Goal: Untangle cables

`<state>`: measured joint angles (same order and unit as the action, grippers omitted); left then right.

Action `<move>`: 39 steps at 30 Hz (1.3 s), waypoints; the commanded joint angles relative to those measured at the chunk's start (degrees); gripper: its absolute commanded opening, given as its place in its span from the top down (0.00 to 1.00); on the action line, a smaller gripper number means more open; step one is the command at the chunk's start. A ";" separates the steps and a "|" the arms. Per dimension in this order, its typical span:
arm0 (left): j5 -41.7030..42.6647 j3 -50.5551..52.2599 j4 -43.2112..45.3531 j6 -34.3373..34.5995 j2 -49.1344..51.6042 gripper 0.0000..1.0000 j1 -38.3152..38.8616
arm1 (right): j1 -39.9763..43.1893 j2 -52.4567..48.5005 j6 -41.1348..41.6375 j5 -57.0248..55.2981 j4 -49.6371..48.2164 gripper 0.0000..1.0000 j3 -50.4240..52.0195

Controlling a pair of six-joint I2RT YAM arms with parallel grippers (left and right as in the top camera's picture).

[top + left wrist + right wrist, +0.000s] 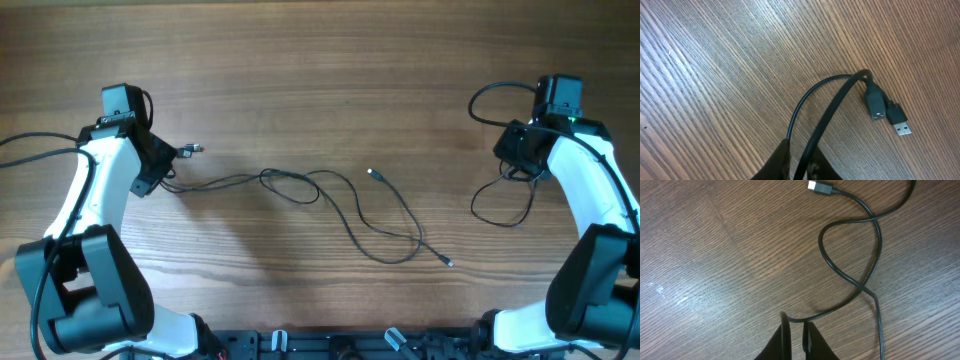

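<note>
Thin black cables (340, 195) lie crossed over each other across the middle of the wooden table. Loose plug ends lie at the centre (372, 173) and lower right (449, 263). My left gripper (165, 172) is shut on the left end of the cables. In the left wrist view its fingers (801, 165) pinch a black cable (832, 107) that bends back to a USB plug (900, 125). My right gripper (518, 165) is shut on a separate black cable loop (497, 205). In the right wrist view its fingers (796, 337) hold a looped cable (850, 280) that ends in a plug (819, 187).
The wooden table (320, 70) is bare at the back. The arms' own black wiring hangs at the far left (30, 145) and the upper right (490, 95). The arm bases stand at the front corners.
</note>
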<state>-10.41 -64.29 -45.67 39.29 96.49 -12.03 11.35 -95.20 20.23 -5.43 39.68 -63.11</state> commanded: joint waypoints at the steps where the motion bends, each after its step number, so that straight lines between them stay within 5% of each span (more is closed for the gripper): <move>1: 0.31 0.22 -0.04 -0.02 -0.11 0.87 -0.24 | 0.15 -1.03 -0.61 -1.22 -0.79 0.87 0.13; 19: 0.31 0.22 -0.04 -0.02 -0.11 0.83 -0.24 | 0.15 -1.05 -0.72 -1.22 -4.70 0.83 0.24; 24: 0.31 0.22 -0.04 -0.02 -0.11 0.61 -0.24 | 0.15 -1.05 -0.72 -1.22 -5.99 0.57 0.24; 28: 0.31 0.22 -0.04 -0.02 -0.11 0.29 -0.24 | 0.15 -1.09 -0.70 -1.27 -6.80 0.16 0.24; 30: 0.31 0.22 -0.04 -0.02 -0.11 0.21 -0.24 | 0.15 -1.14 -0.50 -3.15 -6.84 0.00 0.24; 35: 0.31 0.22 -0.07 -0.02 -0.11 0.02 -0.24 | 0.15 -1.81 2.64 -13.29 -5.75 0.00 0.24; 39: 0.31 0.22 -0.07 -0.02 -0.11 0.00 -0.24 | 0.15 -4.57 2.25 -14.32 -6.05 0.00 0.24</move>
<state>-10.00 -64.29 -45.67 39.51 96.49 -12.03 11.35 -96.47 21.43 -15.31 33.76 -63.09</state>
